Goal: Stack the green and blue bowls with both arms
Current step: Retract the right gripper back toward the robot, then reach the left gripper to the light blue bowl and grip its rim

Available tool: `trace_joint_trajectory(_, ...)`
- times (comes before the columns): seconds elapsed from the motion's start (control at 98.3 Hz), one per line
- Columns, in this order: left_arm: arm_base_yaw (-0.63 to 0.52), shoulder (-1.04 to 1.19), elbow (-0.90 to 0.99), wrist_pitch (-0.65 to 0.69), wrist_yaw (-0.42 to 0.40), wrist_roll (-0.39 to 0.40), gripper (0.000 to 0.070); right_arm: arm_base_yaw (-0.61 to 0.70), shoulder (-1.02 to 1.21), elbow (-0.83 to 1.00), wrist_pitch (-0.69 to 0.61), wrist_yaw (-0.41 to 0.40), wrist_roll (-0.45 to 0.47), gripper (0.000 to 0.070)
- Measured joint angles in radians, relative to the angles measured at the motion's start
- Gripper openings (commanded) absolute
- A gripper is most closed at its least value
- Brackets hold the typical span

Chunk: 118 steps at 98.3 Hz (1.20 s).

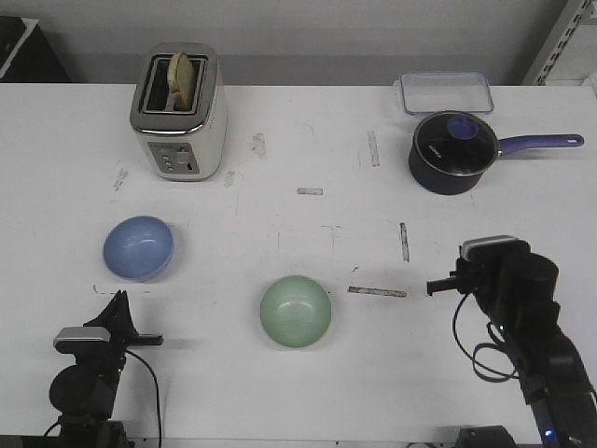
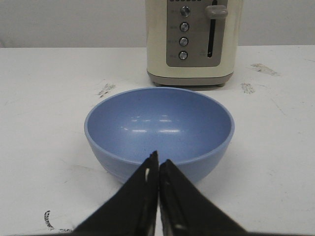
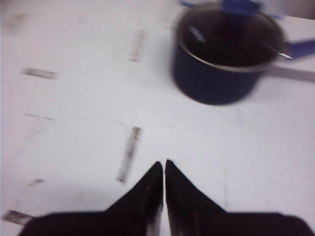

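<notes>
Blue bowl (image 1: 138,247) sits left, green bowl (image 1: 296,311) near centre, well apart. Left gripper (image 2: 158,169) and right gripper (image 3: 164,172) are closed, empty; descending closed would likely shove bowls.

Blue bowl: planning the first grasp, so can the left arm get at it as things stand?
Probably yes. The blue bowl sits upright right ahead of the left gripper, nothing between them. The toaster stands behind it, apart. The fingers are closed and must open first.
</notes>
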Motion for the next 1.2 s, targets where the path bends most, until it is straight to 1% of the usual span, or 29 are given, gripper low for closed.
trace_joint_trajectory(0.173,0.0,0.0,0.0,0.0,0.0,0.0,0.0002,-0.031,-0.159,-0.22,0.092,0.056,0.016,0.0)
trace_joint_trajectory(0.285,0.0,0.0,0.0,0.006,0.0,0.0,0.0001,-0.031,-0.237,-0.323,0.103,0.06,0.029,0.0)
trace_joint_trajectory(0.397,0.0,0.0,0.0,0.032,0.0,0.0,0.0001,-0.031,-0.288,-0.347,0.105,0.06,0.042,0.0)
trace_joint_trajectory(0.519,0.0,0.0,0.008,0.023,0.0,-0.001,0.0001,-0.031,-0.321,-0.347,0.136,0.06,0.045,0.0)
trace_joint_trajectory(0.6,0.0,0.002,0.054,0.007,0.0,-0.002,0.0001,-0.031,-0.325,-0.346,0.145,0.06,0.046,0.0)
trace_joint_trajectory(0.732,0.0,0.029,0.234,0.01,-0.038,-0.002,0.0001,-0.031,-0.319,-0.346,0.142,0.06,0.046,0.0)
trace_joint_trajectory(0.783,0.0,0.064,0.326,0.013,-0.054,-0.001,0.0001,-0.031,-0.319,-0.346,0.142,0.06,0.046,0.0)
trace_joint_trajectory(0.855,0.0,0.144,0.465,-0.013,-0.055,0.006,0.0001,-0.031,-0.319,-0.346,0.142,0.06,0.046,0.0)
trace_joint_trajectory(0.926,0.0,0.252,0.611,-0.089,-0.055,0.021,0.0001,-0.031,-0.319,-0.346,0.142,0.06,0.046,0.0)
trace_joint_trajectory(1.089,0.0,0.536,0.945,-0.329,-0.055,0.031,0.0007,-0.031,-0.319,-0.346,0.142,0.06,0.046,0.0)
trace_joint_trajectory(1.129,0.0,0.602,1.024,-0.386,-0.055,0.031,0.0034,-0.031,-0.319,-0.346,0.142,0.059,0.046,0.0)
trace_joint_trajectory(1.2,0.0,0.71,1.147,-0.476,-0.055,0.029,0.0176,-0.031,-0.319,-0.346,0.142,0.057,0.046,0.0)
